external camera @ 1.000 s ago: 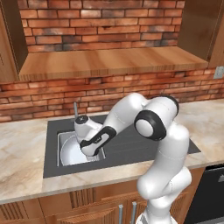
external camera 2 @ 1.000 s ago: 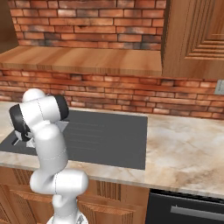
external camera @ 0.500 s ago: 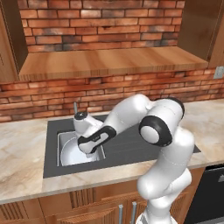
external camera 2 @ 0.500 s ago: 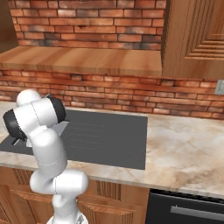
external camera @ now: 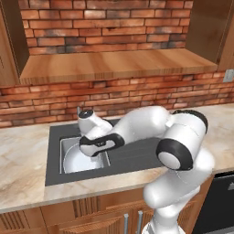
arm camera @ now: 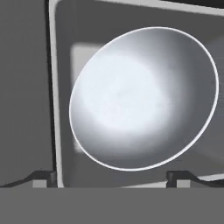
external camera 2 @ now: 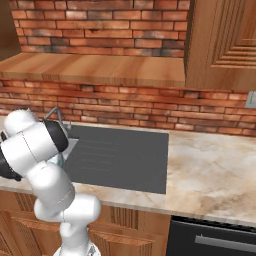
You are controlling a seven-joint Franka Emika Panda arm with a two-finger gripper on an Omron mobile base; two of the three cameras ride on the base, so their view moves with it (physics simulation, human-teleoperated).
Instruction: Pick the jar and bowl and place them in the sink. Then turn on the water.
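Gripper [arm camera: 111, 177]: lower edge of hand view, fingers wide apart, empty. Bowl [arm camera: 144, 98]: frame centre, lying inside sink [external camera: 67, 142]; apparently placed. Jar: cannot be made out. Faucet [external camera 2: 56, 116]: upper left; no stream visible, water apparently still off.

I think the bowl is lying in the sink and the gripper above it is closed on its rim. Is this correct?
Not quite. The bowl is lying in the sink, but the gripper above it is open, not closed on its rim. In the hand view the two fingertips stand wide apart, clear of the bowl's edge.
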